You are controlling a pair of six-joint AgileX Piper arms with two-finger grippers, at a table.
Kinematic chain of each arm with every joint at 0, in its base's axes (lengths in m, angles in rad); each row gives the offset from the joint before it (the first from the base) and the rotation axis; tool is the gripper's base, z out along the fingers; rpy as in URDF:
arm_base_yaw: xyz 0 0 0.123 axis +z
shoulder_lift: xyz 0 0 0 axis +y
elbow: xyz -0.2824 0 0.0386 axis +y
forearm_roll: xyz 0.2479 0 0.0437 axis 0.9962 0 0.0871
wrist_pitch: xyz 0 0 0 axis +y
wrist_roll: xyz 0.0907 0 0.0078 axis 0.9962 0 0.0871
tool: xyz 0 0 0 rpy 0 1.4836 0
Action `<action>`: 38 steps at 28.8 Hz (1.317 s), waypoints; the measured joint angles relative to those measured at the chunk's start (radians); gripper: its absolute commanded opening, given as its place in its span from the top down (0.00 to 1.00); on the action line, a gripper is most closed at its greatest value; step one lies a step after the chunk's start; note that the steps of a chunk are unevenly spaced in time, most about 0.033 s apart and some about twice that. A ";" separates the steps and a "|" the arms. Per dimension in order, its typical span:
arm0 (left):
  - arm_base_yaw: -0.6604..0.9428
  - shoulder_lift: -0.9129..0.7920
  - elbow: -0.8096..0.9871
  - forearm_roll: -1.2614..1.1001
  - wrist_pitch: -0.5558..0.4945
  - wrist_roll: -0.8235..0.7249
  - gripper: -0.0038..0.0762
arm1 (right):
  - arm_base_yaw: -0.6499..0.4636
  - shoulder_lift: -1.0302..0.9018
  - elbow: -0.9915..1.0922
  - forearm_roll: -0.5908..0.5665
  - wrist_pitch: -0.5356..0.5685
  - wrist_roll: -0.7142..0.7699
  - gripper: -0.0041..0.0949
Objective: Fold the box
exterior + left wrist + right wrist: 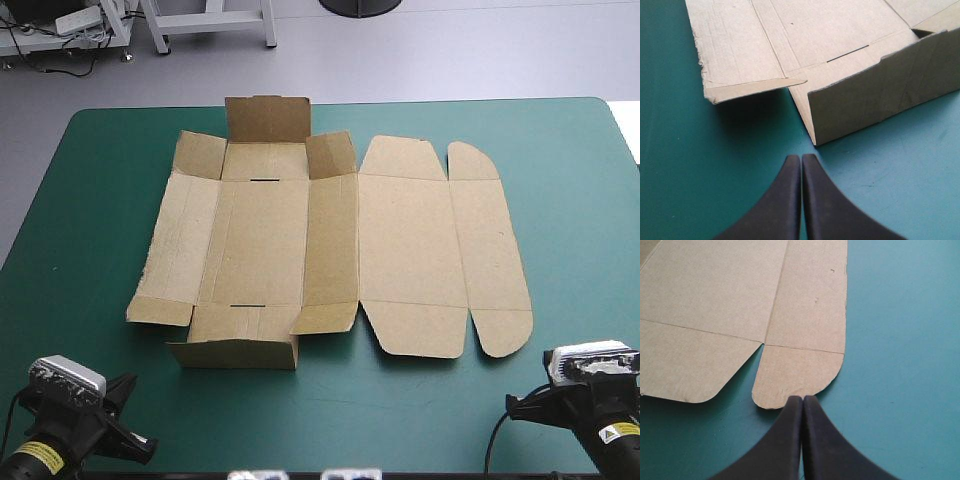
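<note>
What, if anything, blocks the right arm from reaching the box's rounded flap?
Likely nothing, so yes: the right gripper, shut, points at the flap's near edge, with only bare table cover beside it.

Brown box (330, 250): cut board sheet, opened out, mostly flat, mid-bench (570, 230), long side running left to right. Left half: near end flap (235, 354) and far end flap (267, 119) stand up, small corner flaps partly lifted, a thin slot by each end crease. Right half lies flat, panels with rounded tabs at both ends. Left edge ragged.
</note>
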State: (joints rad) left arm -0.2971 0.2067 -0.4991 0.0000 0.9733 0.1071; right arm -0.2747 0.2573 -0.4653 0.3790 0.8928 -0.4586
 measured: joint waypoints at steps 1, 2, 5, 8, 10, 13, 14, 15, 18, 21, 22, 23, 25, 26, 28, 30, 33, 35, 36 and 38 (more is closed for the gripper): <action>0.000 0.000 0.000 0.000 0.000 0.000 0.96 | 0.000 0.000 0.000 0.000 0.000 0.000 0.98; 0.000 0.000 0.000 0.000 0.000 0.000 0.96 | 0.000 0.000 0.000 0.000 0.000 0.000 0.98; 0.000 0.000 0.000 0.000 -0.001 0.000 0.96 | 0.000 0.000 0.000 0.000 0.000 0.000 0.98; 0.000 0.000 0.000 0.000 -0.004 0.000 0.96 | 0.000 0.000 0.000 0.000 0.000 0.000 0.98; 0.000 0.000 0.000 0.000 -0.004 0.000 0.96 | 0.000 0.000 0.000 0.000 0.000 0.000 0.98; 0.000 0.000 0.000 0.000 -0.005 0.000 0.96 | 0.000 0.000 0.000 0.000 0.000 0.000 0.98; 0.000 0.000 0.000 0.000 -0.012 0.000 0.96 | 0.000 0.000 0.000 0.000 0.000 0.000 0.98; 0.000 0.000 0.000 0.000 -0.020 0.000 0.96 | 0.000 0.000 0.000 0.000 0.000 0.000 0.98; 0.000 0.000 0.000 0.000 -0.044 0.000 0.96 | 0.000 0.000 0.000 0.000 0.000 0.000 0.98; 0.000 0.000 0.000 0.000 -0.063 0.000 0.96 | 0.000 0.000 0.000 0.000 0.000 0.000 0.98; 0.000 0.000 -0.001 0.000 -0.067 0.000 0.96 | 0.000 0.000 0.000 0.000 0.000 0.000 0.98; 0.000 0.000 -0.005 0.000 -0.067 0.000 0.96 | 0.000 0.000 0.000 0.000 0.000 0.000 0.98; 0.000 0.000 -0.030 0.008 -0.068 0.000 0.96 | 0.000 0.000 0.000 0.000 0.000 0.000 0.98; 0.000 0.001 -0.044 0.011 -0.069 0.000 0.96 | 0.000 0.000 0.000 0.000 0.000 0.000 0.98; 0.000 0.013 -0.088 0.027 -0.070 0.000 0.96 | 0.000 0.000 0.000 0.000 0.000 0.000 0.98; 0.000 0.040 -0.140 0.043 -0.070 0.000 0.96 | 0.000 0.000 0.000 0.000 0.000 0.000 0.98; 0.000 0.115 -0.218 0.076 -0.064 0.000 0.96 | 0.000 0.000 0.000 0.000 0.000 0.000 0.98; 0.000 0.172 -0.256 0.101 -0.063 0.000 0.96 | 0.000 0.000 0.000 0.000 0.000 0.001 0.98; 0.000 0.206 -0.283 0.115 -0.063 0.000 0.96 | 0.000 0.000 0.000 0.000 0.000 0.001 0.98; 0.000 0.299 -0.345 0.136 -0.068 0.000 0.96 | 0.000 0.000 0.000 0.000 0.000 0.003 0.98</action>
State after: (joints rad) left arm -0.2971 0.5062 -0.8437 0.1359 0.9051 0.1071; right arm -0.2747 0.2573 -0.4653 0.3790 0.8923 -0.4554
